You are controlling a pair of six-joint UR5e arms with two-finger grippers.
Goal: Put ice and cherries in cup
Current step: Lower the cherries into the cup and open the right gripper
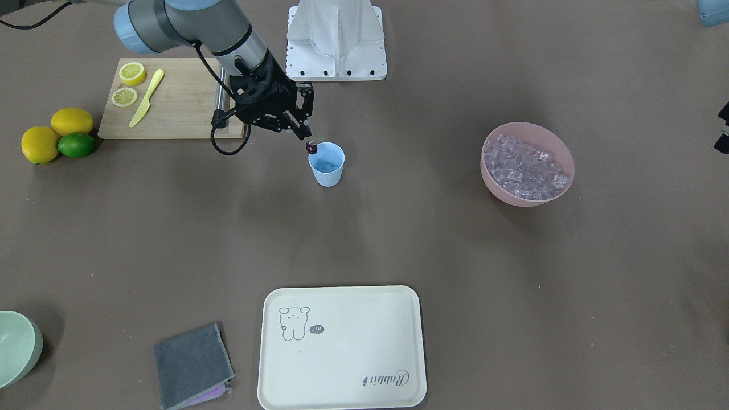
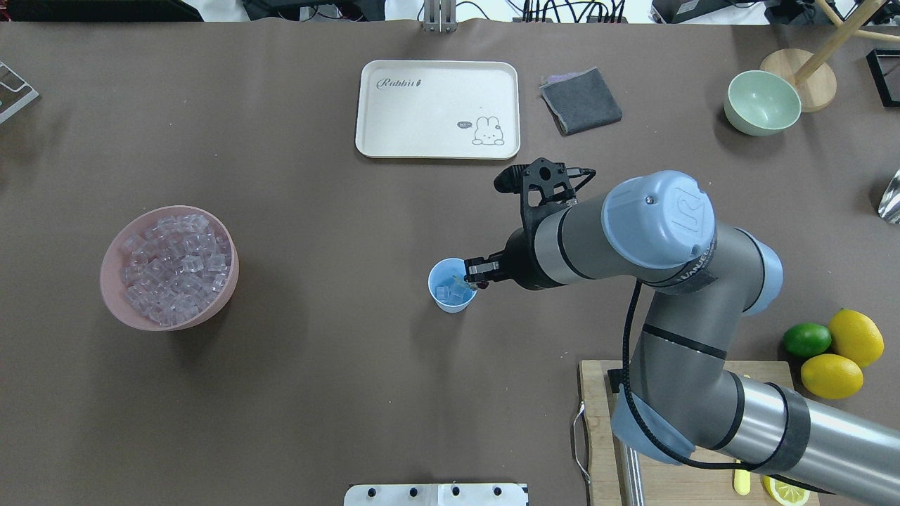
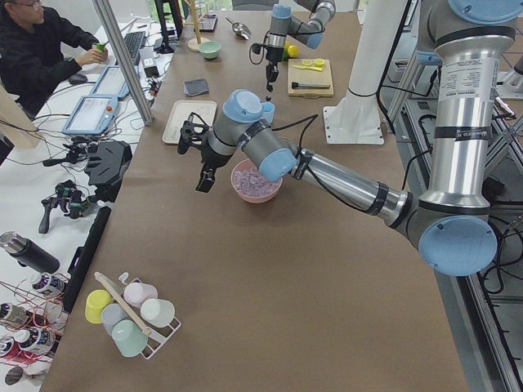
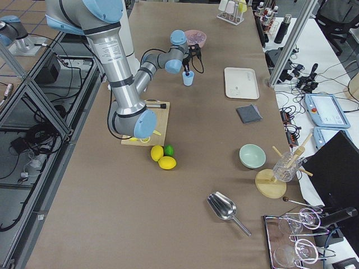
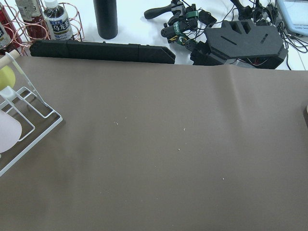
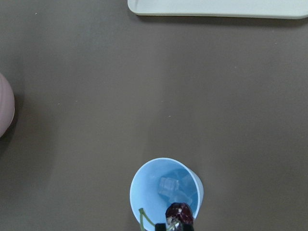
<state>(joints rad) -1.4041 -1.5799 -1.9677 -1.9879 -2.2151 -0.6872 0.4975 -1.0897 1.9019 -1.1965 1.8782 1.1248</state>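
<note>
The light-blue cup [image 1: 327,164] stands mid-table with a few clear ice cubes [image 2: 450,293] inside. My right gripper [image 1: 308,141] hovers at the cup's rim, shut on the dark red cherries [image 1: 311,148]. In the right wrist view the cherries [image 6: 179,215] and a green stem hang over the near rim of the cup [image 6: 166,192]. The pink bowl [image 1: 527,196] holds many more ice cubes [image 1: 524,165]. My left gripper [image 3: 204,175] hangs beside the pink bowl in the exterior left view; it is open.
A cream tray [image 1: 353,341] and a grey cloth [image 1: 191,364] lie at the far side. A cutting board [image 1: 182,108] with lemon slices and a yellow knife lies behind my right arm. Lemons and a lime [image 1: 57,136] are near it.
</note>
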